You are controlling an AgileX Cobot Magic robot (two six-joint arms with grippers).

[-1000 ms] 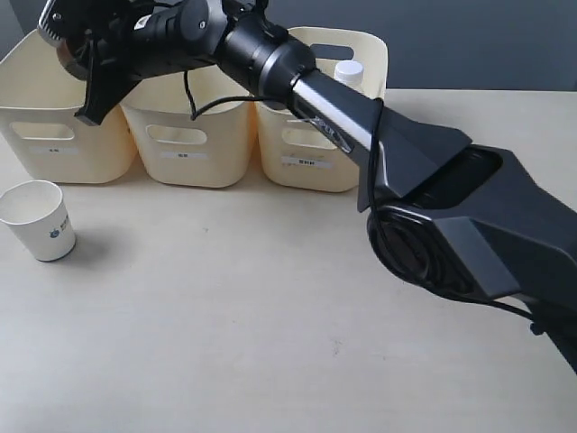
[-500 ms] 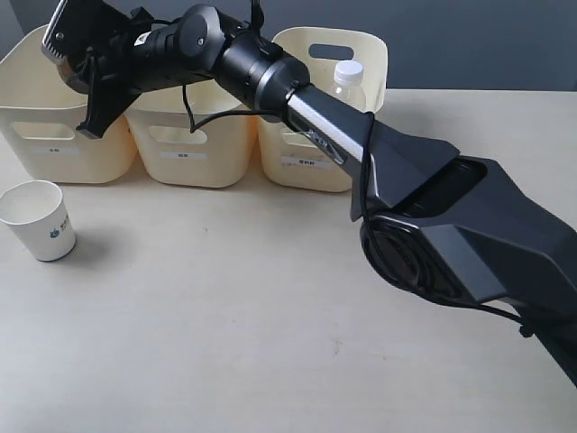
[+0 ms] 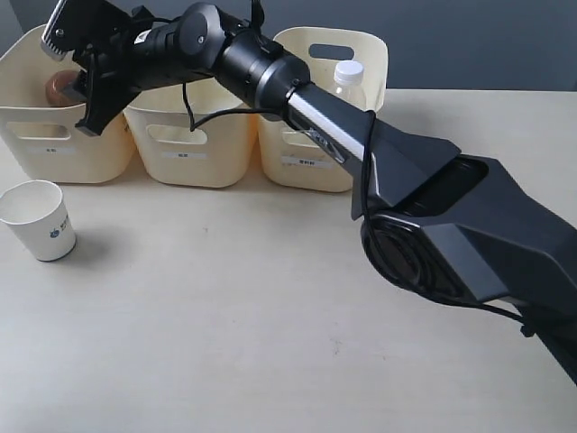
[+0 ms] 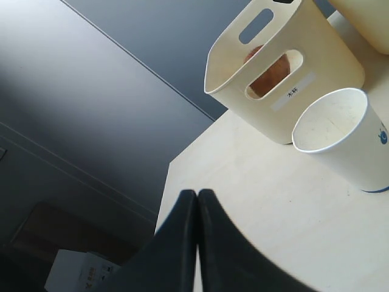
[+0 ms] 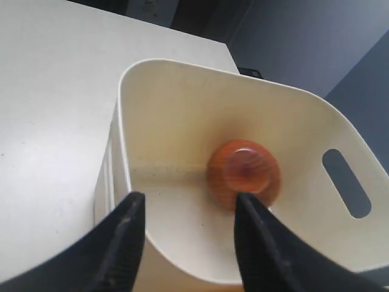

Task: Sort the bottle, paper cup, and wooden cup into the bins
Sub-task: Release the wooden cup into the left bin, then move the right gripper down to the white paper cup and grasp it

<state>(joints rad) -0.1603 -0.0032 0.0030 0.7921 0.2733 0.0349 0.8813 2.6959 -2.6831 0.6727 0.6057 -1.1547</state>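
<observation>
The reddish-brown wooden cup (image 3: 61, 87) lies inside the left bin (image 3: 54, 149), bottom up in the right wrist view (image 5: 243, 171) and showing through the handle cutout in the left wrist view (image 4: 270, 73). My right gripper (image 3: 70, 81) has reached across and hangs open just above this bin (image 5: 182, 67), its jaws (image 5: 188, 198) holding nothing. The white paper cup (image 3: 41, 221) stands upright on the table in front of the left bin, close to my shut left gripper (image 4: 197, 193). The clear bottle (image 3: 347, 81) stands in the right bin (image 3: 311, 158).
The middle bin (image 3: 194, 149) sits between the other two, partly covered by the right arm. All three bins stand in a row at the table's back edge. The right arm's dark links cross the right side of the table (image 3: 225, 316).
The wooden cup, hidden in the right gripper before, now lies in the left bin and the jaws stand apart. The gripper lowered slightly a second ago and has since held still.
</observation>
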